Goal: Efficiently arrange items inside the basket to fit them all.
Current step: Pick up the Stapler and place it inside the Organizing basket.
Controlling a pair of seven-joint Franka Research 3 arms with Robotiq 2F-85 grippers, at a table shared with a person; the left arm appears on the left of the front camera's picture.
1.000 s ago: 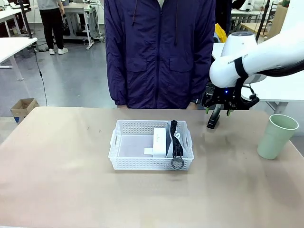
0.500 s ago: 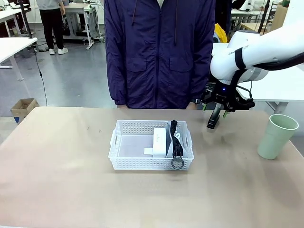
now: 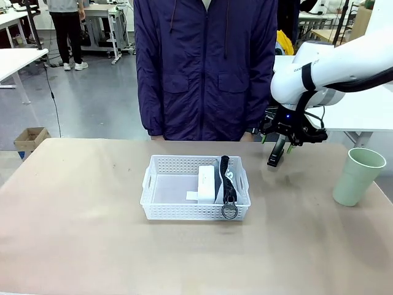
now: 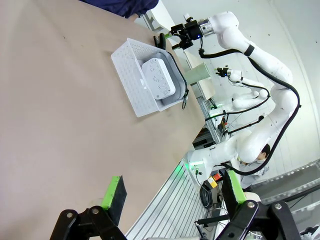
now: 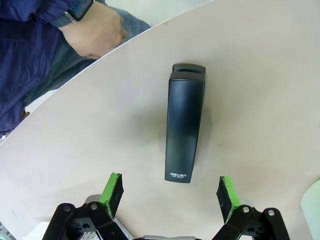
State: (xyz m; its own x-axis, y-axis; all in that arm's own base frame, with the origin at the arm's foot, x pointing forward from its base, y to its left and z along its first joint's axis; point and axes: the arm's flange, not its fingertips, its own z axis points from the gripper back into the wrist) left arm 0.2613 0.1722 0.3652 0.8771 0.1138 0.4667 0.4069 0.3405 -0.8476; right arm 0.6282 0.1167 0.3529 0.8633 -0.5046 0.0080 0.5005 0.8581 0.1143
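Note:
The white lattice basket (image 3: 184, 211) sits mid-table. Inside it, on the right half, lie a white box (image 3: 207, 183) and a grey pouch (image 3: 225, 178) with a black strap and ring. A slim black stapler (image 3: 274, 157) lies on the table to the basket's right, near the far edge. My right gripper (image 3: 280, 142) hangs open just above it; in the right wrist view the stapler (image 5: 185, 130) lies ahead of the green pads (image 5: 113, 190), untouched. The pale green cup (image 3: 358, 176) stands at the right edge. My left gripper (image 4: 175, 192) is open and holds nothing, far from the basket (image 4: 127, 75).
A person in a dark blue jacket (image 3: 206, 67) stands at the table's far side, one hand (image 5: 97, 35) near the edge beside the stapler. The basket's left half is bare. Open tabletop lies left of and in front of the basket.
The right arm's upper part has risen a little and its wrist has shifted slightly; the gripper stays over the stapler. Nothing else has moved.

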